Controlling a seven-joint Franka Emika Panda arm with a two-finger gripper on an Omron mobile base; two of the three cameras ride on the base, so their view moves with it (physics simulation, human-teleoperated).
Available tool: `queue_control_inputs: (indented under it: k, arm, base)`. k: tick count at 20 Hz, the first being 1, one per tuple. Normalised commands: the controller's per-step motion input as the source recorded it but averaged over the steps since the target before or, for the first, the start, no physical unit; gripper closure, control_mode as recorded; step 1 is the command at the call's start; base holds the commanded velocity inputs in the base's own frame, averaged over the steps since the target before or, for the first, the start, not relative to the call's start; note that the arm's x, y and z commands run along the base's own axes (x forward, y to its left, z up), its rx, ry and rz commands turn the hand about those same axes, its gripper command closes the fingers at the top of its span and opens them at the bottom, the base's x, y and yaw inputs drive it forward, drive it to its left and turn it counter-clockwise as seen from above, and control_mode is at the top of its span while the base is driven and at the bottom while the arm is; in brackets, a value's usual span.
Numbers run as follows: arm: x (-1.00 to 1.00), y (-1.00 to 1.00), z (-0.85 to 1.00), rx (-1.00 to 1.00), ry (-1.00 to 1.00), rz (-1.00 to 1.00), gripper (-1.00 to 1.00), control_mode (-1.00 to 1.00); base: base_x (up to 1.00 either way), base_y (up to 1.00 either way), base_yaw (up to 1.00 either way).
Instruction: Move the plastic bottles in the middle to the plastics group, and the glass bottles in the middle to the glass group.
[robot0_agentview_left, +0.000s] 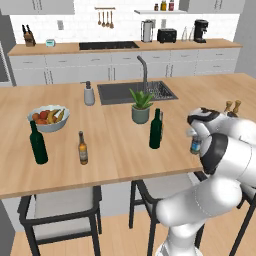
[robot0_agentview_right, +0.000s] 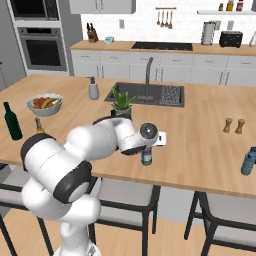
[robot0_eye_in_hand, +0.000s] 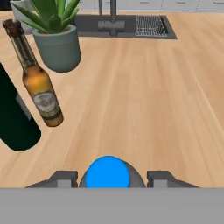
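Observation:
A plastic bottle (robot0_eye_in_hand: 107, 173) with a blue cap stands near the island's front edge, between my fingers. My gripper (robot0_eye_in_hand: 113, 178) is shut on it, also seen from the side (robot0_agentview_right: 147, 149); the same plastic bottle (robot0_agentview_left: 195, 146) shows under the hand. To the left stand the middle glass bottles: a brown beer bottle (robot0_eye_in_hand: 40, 89) and a dark green wine bottle (robot0_eye_in_hand: 13, 124), the wine bottle (robot0_agentview_left: 156, 129) being tall. The glass group is at the far left: a green wine bottle (robot0_agentview_left: 38, 145) and an amber beer bottle (robot0_agentview_left: 82, 148). A bluish plastic bottle (robot0_agentview_right: 248, 162) stands at the far right.
A potted plant (robot0_agentview_left: 141, 107) stands just behind the middle bottles, with the sink (robot0_agentview_left: 120, 92) and faucet beyond. A fruit bowl (robot0_agentview_left: 48, 118) and a grey soap dispenser (robot0_agentview_left: 89, 94) sit at the left. Two shakers (robot0_agentview_right: 233, 125) stand at the right. Stools (robot0_agentview_left: 62, 210) line the front edge.

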Motion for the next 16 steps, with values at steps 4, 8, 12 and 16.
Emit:
queue_control_inputs:
  k: [4, 8, 12, 16]
  arm:
    - [-0.17, -0.72, 0.43, 0.0, 0.05, -0.04, 1.0, -1.0]
    - [0.0, -0.9, 0.32, 0.0, 0.14, -0.11, 1.0, -1.0]
    - [0.0, -1.0, 0.08, 0.03, 0.15, -0.15, 1.0, -1.0]
    - [0.0, -0.99, 0.0, 0.1, 0.05, -0.14, 1.0, -1.0]
  base:
    - [0.0, 0.0, 0.0]
    - [0.0, 0.0, 0.0]
    - [0.0, 0.0, 0.0]
    - [0.0, 0.0, 0.0]
